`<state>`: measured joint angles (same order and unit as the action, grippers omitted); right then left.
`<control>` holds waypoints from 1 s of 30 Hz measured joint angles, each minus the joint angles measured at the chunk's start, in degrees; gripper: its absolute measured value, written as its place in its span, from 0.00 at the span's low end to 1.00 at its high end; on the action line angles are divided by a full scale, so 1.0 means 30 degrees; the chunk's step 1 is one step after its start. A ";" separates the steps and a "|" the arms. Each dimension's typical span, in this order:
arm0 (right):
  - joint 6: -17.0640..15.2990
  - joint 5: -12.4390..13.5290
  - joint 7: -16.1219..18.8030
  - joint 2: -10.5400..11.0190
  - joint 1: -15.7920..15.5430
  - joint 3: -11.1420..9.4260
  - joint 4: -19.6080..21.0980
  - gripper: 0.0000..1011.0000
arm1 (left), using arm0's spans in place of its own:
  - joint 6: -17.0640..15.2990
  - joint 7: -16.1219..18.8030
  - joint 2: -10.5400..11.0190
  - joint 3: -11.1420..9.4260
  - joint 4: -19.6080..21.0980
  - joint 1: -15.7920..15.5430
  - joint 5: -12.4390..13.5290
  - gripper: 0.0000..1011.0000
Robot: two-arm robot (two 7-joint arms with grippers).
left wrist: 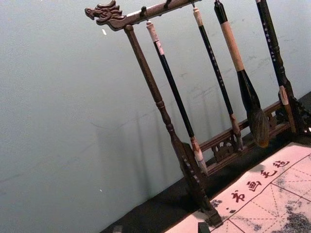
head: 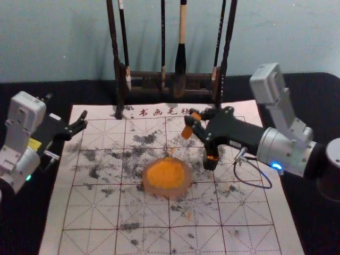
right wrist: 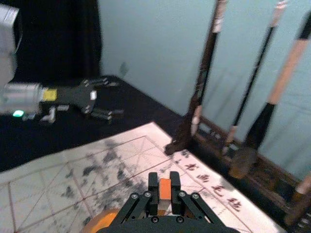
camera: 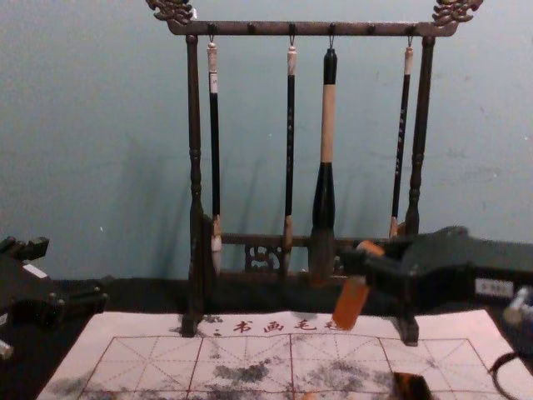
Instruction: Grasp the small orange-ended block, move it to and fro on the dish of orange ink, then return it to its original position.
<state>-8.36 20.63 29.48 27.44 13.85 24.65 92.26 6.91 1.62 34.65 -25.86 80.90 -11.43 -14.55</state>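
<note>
My right gripper (head: 196,119) is over the mat behind the dish, slightly to its right. It is shut on the block (head: 187,132), whose orange end tilts downward; the chest view also shows the block (camera: 351,303) raised above the mat. In the right wrist view the right gripper (right wrist: 165,186) pinches the block (right wrist: 165,194) between both fingertips. The dish of orange ink (head: 166,176) rests mid-mat. My left gripper (head: 67,106) is parked open at the left edge; in its own wrist view the left gripper (left wrist: 161,228) has its tips wide apart.
A dark wooden rack (camera: 196,158) with several hanging brushes stands along the mat's back edge. Below the right gripper is a small dark holder (head: 210,162) with orange on top. The ink-spotted mat (head: 95,212) lies on a black-covered table.
</note>
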 joint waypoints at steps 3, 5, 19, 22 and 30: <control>0.0106 -0.0291 0.0664 0.0095 0.0709 0.0730 -0.0648 0.12 | 0.0000 0.0000 0.0000 0.0000 0.0001 -0.0001 0.0000 0.99; 0.0108 -0.0455 0.0978 0.0113 0.1123 0.1178 -0.1072 0.12 | 0.0000 0.0000 0.0000 -0.0001 0.0000 0.0000 0.0001 0.99; -0.1188 -0.0436 0.2546 -0.0264 0.3529 0.3177 -0.3347 0.12 | 0.0000 0.0000 0.0000 0.0000 0.0000 0.0000 0.0000 0.99; -0.1401 -0.0408 0.2778 -0.0348 0.3885 0.3544 -0.3741 0.12 | 0.0000 0.0000 0.0000 0.0000 0.0002 -0.0001 0.0000 0.99; -0.1538 -0.0266 0.3072 -0.0482 0.4397 0.4218 -0.4478 0.12 | 0.0000 0.0000 0.0001 0.0000 0.0000 0.0000 0.0000 0.99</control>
<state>-12.97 19.83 38.70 26.00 27.04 37.30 78.83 6.91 1.62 34.65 -25.86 80.90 -11.43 -14.55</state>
